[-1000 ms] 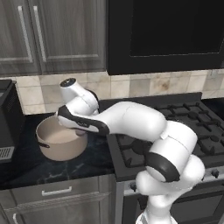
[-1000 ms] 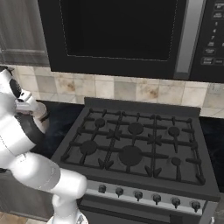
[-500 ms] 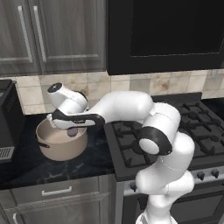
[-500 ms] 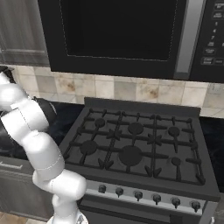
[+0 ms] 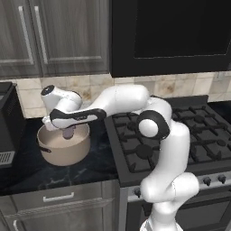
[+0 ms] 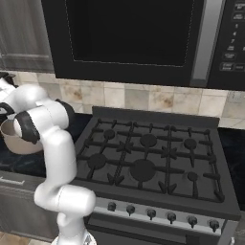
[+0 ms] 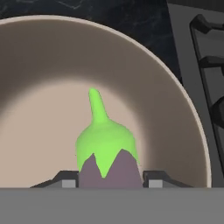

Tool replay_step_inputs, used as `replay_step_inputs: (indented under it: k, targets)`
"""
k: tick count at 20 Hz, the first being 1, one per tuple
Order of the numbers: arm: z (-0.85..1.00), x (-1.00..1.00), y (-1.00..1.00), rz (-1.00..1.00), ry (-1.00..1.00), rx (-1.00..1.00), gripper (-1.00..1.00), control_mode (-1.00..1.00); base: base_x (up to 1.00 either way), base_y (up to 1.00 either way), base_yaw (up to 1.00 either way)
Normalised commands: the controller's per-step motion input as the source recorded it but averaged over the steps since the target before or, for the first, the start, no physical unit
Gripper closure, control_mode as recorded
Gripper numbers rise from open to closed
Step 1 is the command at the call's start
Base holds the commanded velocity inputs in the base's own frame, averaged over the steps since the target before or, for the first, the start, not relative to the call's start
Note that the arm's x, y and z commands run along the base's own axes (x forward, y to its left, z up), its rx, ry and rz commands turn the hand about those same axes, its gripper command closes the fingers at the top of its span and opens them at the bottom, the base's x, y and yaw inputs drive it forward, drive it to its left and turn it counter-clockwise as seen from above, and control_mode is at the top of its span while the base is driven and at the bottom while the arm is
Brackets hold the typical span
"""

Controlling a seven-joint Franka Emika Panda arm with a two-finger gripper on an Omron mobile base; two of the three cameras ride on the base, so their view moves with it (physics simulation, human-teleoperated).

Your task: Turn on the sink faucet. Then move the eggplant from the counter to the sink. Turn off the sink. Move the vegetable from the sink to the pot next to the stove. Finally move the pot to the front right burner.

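Observation:
The purple eggplant [image 7: 107,151] with its green stem tip hangs over the inside of the beige pot [image 7: 39,65], held between my fingertips. My gripper [image 7: 109,177] is shut on it. From the left base view the gripper [image 5: 67,130] sits just above the pot [image 5: 63,149], with the eggplant [image 5: 68,133] dipping below the rim. The pot stands on the black marble counter [image 5: 27,169] left of the stove [image 5: 180,135]. In the right base view the pot [image 6: 14,141] shows behind my arm, and the stove [image 6: 148,153] spreads to the right.
A dark appliance [image 5: 9,122] stands on the counter left of the pot. Grey cabinets [image 5: 49,36] and a black microwave [image 6: 139,33] hang above. The stove's grates [image 7: 205,65] lie close beside the pot's right rim.
My arm has swung further left, bringing the eggplant from the pot's right side to the middle of its opening.

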Motion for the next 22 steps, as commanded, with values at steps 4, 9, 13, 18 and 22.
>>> replay_step_inputs:
  k: [4, 9, 13, 18, 22]
  targets:
    - [-0.31, 0.01, 0.01, 0.00, 0.01, -0.03, 1.00, -1.00, 0.00, 0.00, 0.00]
    - [-0.49, 0.00, -0.12, 0.00, 0.00, 0.00, 1.00, -1.00, 0.00, 0.00, 0.00]
    - [-0.36, 0.02, -0.28, 0.00, 0.00, 0.01, 1.00, -1.00, 0.00, 0.00, 0.00]
    - [-0.03, 0.12, -0.27, 0.00, 0.00, 0.09, 1.00, -1.00, 0.00, 0.00, 0.00]
    - [-0.11, 0.05, -0.16, 0.00, 0.00, 0.07, -1.00, -1.00, 0.00, 0.00, 0.00]
